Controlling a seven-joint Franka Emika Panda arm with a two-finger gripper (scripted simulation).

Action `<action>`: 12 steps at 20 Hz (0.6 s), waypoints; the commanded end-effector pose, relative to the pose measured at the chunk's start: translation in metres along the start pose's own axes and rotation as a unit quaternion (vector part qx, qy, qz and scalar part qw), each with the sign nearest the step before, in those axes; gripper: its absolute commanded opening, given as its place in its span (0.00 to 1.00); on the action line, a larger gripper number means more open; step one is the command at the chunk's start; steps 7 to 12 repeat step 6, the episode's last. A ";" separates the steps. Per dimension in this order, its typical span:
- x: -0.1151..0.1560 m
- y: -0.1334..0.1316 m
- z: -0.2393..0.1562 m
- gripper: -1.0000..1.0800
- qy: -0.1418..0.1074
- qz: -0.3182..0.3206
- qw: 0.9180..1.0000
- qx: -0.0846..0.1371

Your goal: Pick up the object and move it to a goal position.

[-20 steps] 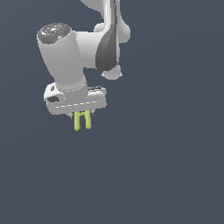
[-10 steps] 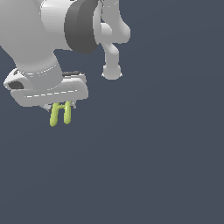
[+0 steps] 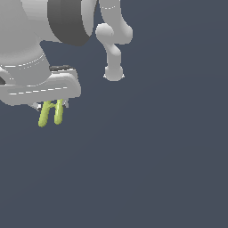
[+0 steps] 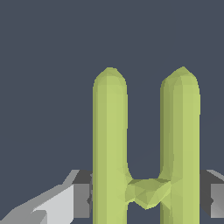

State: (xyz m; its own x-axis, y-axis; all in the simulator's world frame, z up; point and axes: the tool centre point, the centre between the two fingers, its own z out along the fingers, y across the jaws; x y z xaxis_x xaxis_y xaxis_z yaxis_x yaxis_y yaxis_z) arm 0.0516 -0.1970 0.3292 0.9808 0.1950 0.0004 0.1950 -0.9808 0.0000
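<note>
The object [image 3: 51, 113] is a small yellow-green H-like piece of two thin rods joined by a short crossbar. It hangs under the white hand at the exterior view's left, rods pointing down. My gripper [image 3: 51, 106] is shut on it, with most of the fingers hidden by the hand. In the wrist view the object [image 4: 146, 148] fills the middle, and a grey finger pad [image 4: 81, 199] presses each outer side near the crossbar.
The white and grey arm [image 3: 53, 26] fills the upper part of the exterior view's left, with a link and joint [image 3: 113, 44] behind it. The background is plain dark grey-blue, with no surface or marker in view.
The hand with the object in it has moved toward the exterior view's left and closer to the camera, so it looks larger. The grip on the object is unchanged.
</note>
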 end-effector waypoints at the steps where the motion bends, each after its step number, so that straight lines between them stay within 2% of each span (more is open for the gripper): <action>1: 0.001 0.002 -0.002 0.00 0.000 0.000 1.000 0.000; 12: 0.001 0.002 -0.002 0.00 0.000 0.000 1.000 0.000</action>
